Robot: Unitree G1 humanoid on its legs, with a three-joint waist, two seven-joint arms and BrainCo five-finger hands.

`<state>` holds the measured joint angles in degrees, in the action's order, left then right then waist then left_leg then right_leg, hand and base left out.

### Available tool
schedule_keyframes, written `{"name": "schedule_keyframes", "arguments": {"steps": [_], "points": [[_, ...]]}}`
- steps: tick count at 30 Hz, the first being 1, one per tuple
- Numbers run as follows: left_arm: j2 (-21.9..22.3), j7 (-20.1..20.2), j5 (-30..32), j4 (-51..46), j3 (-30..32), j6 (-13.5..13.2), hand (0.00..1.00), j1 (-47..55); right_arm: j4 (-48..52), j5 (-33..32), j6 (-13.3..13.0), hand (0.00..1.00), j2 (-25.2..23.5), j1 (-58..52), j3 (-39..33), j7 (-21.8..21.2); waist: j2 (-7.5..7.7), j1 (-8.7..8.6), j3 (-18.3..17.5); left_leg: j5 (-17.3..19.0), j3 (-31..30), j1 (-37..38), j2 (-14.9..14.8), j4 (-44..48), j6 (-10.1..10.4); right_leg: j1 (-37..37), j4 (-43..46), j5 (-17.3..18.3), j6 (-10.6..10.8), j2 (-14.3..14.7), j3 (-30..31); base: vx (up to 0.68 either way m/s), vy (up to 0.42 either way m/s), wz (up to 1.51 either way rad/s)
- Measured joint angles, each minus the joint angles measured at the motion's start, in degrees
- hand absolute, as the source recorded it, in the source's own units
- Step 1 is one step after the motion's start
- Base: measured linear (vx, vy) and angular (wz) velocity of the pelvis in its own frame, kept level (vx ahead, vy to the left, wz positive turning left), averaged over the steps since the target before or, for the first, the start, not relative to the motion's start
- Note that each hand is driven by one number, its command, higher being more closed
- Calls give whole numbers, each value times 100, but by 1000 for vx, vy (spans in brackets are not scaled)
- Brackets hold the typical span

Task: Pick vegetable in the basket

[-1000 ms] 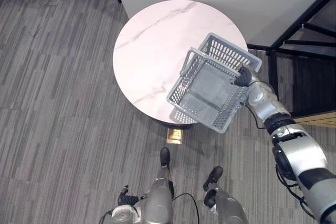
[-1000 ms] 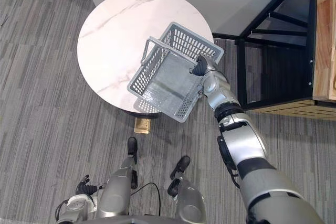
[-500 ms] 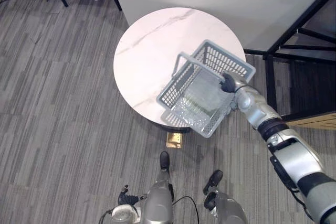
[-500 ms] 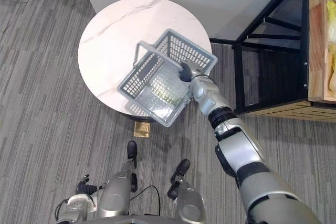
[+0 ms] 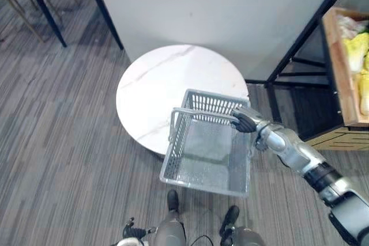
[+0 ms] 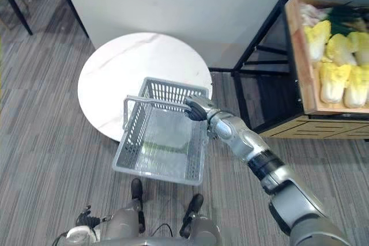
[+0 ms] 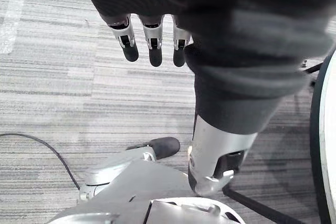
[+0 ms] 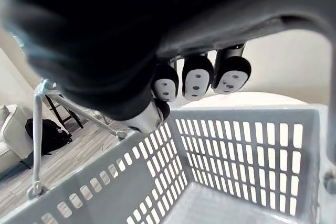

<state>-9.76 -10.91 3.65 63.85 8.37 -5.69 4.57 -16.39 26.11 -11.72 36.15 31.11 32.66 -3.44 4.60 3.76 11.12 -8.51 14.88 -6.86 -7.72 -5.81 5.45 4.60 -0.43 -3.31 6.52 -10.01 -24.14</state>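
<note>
My right hand (image 5: 244, 122) is shut on the handle of a grey plastic basket (image 5: 202, 181). The basket hangs level partly over the floor, partly over the edge of the round table, and it is empty inside (image 8: 157, 182). In the right wrist view the fingers (image 8: 197, 80) curl round the handle bar. Pale yellow-green cabbages (image 6: 335, 66) lie on a wooden shelf (image 6: 300, 67) at the far right, well beyond the basket. My left hand (image 7: 151, 39) hangs low over the carpet with straight fingers and holds nothing.
A round white marble table (image 5: 164, 84) stands behind the basket, against a white wall panel. A black metal rack frame (image 5: 295, 50) carries the wooden shelf at the right. Dark chair legs (image 5: 43, 7) stand at the far left on grey striped carpet.
The camera has tilted up, bringing the cabbage shelf into view. The basket has turned and come nearer, and now hangs level partly over the table's edge, still in my right hand.
</note>
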Motion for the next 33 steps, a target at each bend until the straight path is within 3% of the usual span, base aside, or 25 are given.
{"name": "schedule_keyframes", "arguments": {"steps": [5,12,19,23,24,25,26,27,28,29,30,31,32,33], "points": [[-10,81,170,176,-9,1,0,98,503,-352,-163,100,448,-476,-1,-235,-51,-141,-253,35,97,61,-1,-7,-5,-21,-64,-7,10,3,151,25,-3,-12],[6,245,180,221,60,4,0,338,675,-421,-291,100,669,-1263,-104,-327,-83,-177,-504,172,274,363,20,11,-26,-252,-161,-61,56,2,321,77,-5,-11],[60,243,195,226,100,25,0,489,706,-343,-377,100,676,-2348,-1157,-273,-167,-227,-545,357,717,905,60,30,-89,-255,395,123,57,-59,813,65,12,-31],[-52,238,216,224,-195,30,0,409,933,118,-336,100,685,-2789,-1706,-76,-108,-328,-523,498,1337,899,228,-3,-168,356,807,141,111,-216,1417,-41,83,-68],[-95,238,221,225,-268,30,0,395,974,241,-313,100,683,-2795,-1717,-68,-18,-400,-488,495,1480,877,339,28,-173,494,722,198,117,-269,1483,-83,120,-94],[-138,238,225,225,-436,33,0,360,1004,335,-290,100,682,-2822,-1716,-68,-10,-446,-484,493,1777,878,362,29,-190,542,539,321,-56,-398,1158,-63,145,-134],[-69,243,239,224,-607,32,0,306,1015,492,-270,100,693,-2852,-1698,-66,-318,-431,-515,543,2203,882,51,29,-454,425,464,639,-678,-451,28,-42,109,-147],[-66,242,260,228,-631,28,0,265,1028,524,-275,100,684,-2845,-1678,-60,-352,-421,-496,555,2394,903,-24,30,-474,501,814,657,-756,-543,-409,-38,74,-135],[-76,229,282,227,-626,11,0,254,1031,537,-282,100,686,-2829,-1635,-57,-307,-418,-498,588,2585,931,-33,62,-482,589,1317,679,-868,-706,-822,-17,67,-113],[-184,216,283,218,-620,-6,0,175,1028,541,-306,100,665,-2813,-1613,-56,-107,-412,-497,754,2879,946,-11,279,-464,618,1861,559,-1245,-976,-1386,-11,38,-170],[-313,234,281,242,-629,-1,0,136,975,547,-360,100,665,-2657,-1579,-55,93,-325,-511,951,3349,1014,-25,534,-428,524,1532,334,-1374,-892,-1692,-49,-23,-232],[-275,243,274,333,-636,-10,0,125,887,555,-362,100,668,-2372,-1572,-50,-10,-274,-493,997,3898,1111,-207,555,-393,451,908,105,-1450,-560,-1704,-77,-73,-221],[-254,249,272,361,-640,-19,0,87,872,555,-362,100,689,-2267,-1575,-42,-30,-287,-479,998,4137,1168,-228,549,-392,429,997,216,-1440,-545,-1967,-100,-51,-204],[-191,266,240,398,-647,-52,0,32,867,552,-365,100,710,-2146,-1574,-6,-34,-338,-486,1032,4503,1277,-237,555,-344,349,1079,344,-1250,-557,-2327,-58,-46,-172]]}}
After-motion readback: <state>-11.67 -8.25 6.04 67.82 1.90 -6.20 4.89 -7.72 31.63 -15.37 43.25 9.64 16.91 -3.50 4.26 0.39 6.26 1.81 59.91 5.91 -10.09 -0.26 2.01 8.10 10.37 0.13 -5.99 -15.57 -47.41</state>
